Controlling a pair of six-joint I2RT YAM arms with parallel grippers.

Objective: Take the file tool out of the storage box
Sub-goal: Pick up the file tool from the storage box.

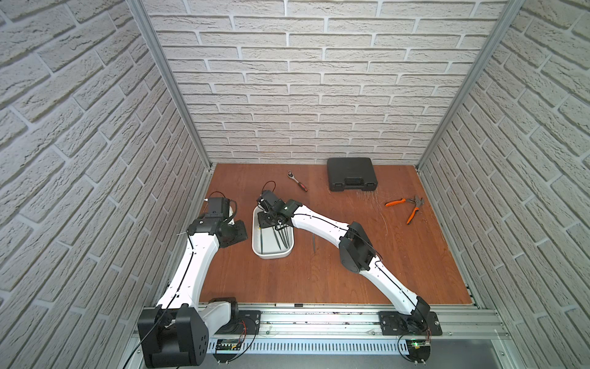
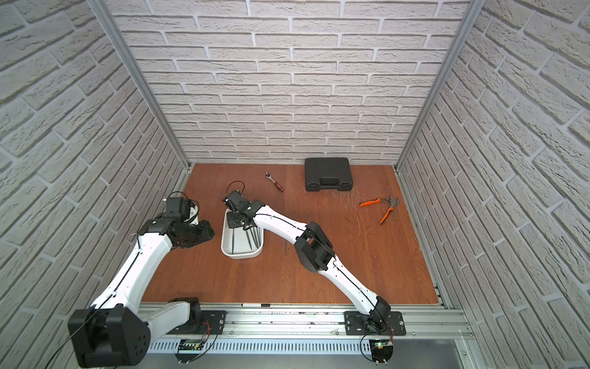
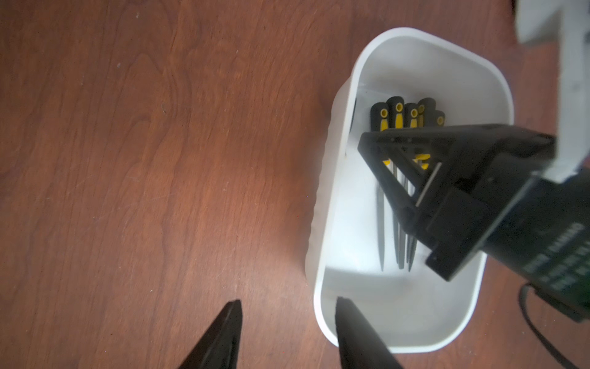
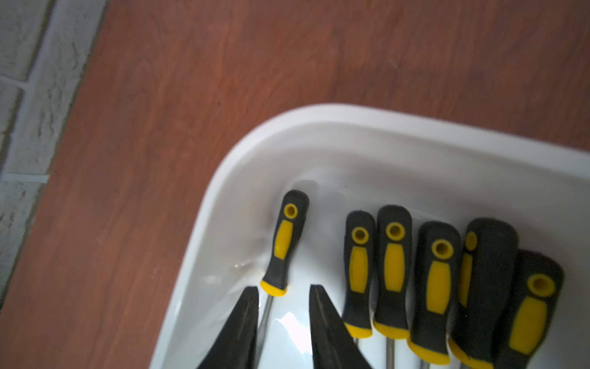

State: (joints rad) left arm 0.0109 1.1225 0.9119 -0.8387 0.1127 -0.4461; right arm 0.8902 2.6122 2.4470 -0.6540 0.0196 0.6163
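My right hand (image 4: 283, 287) hangs over the far end of the white storage box (image 1: 271, 255), fingers parted on either side of the thin shaft of the lone file (image 4: 285, 242) and gripping nothing. That file lies flat on the box floor along the box's length, with its black-and-yellow handle toward the back wall and its tip toward the arm bases. The other files (image 4: 440, 278) lie beside it the same way. My left hand (image 3: 289, 300) sits part open and empty at the box's left edge, above the desk (image 1: 319, 281).
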